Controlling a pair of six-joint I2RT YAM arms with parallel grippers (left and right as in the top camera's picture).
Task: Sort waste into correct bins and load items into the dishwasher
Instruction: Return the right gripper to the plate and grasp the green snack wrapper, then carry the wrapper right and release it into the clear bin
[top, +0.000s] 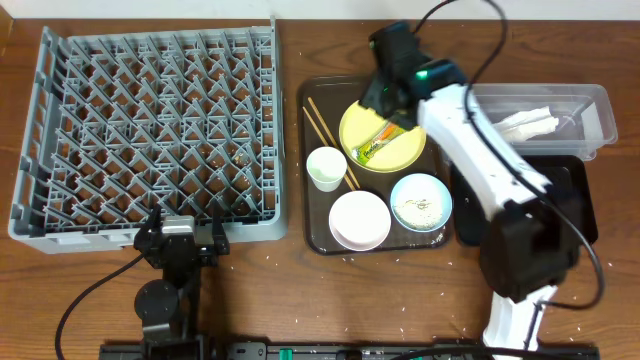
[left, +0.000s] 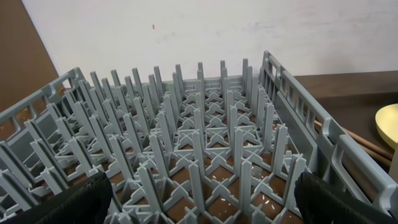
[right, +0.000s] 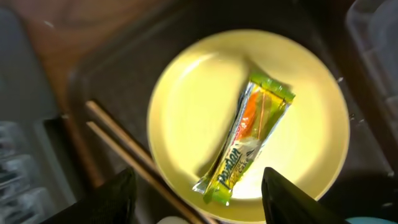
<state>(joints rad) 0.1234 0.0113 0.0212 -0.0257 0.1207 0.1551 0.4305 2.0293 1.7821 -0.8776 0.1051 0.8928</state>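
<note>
The orange-and-green wrapper (right: 249, 140) (top: 378, 144) lies on the round yellow plate (right: 193, 93) (top: 405, 152). My right gripper (right: 199, 198) is open above the plate, its fingers either side of the wrapper's near end, not touching it. Two wooden chopsticks (top: 330, 135) (right: 124, 149) lie left of the plate. The small white cup (top: 326, 167), white bowl (top: 359, 220) and light blue bowl (top: 420, 202) with rice-like scraps sit nearby. The crumpled napkin (top: 527, 124) lies in the clear tub (top: 590, 100). My left gripper (left: 202, 205) is open at the near edge of the grey dish rack (top: 150, 130) (left: 205, 137).
The dishes rest on a dark brown serving tray (top: 312, 235). The glossy black tray (top: 578, 190) lies right of it, partly under my right arm. Small white crumbs are scattered on the wooden table in front.
</note>
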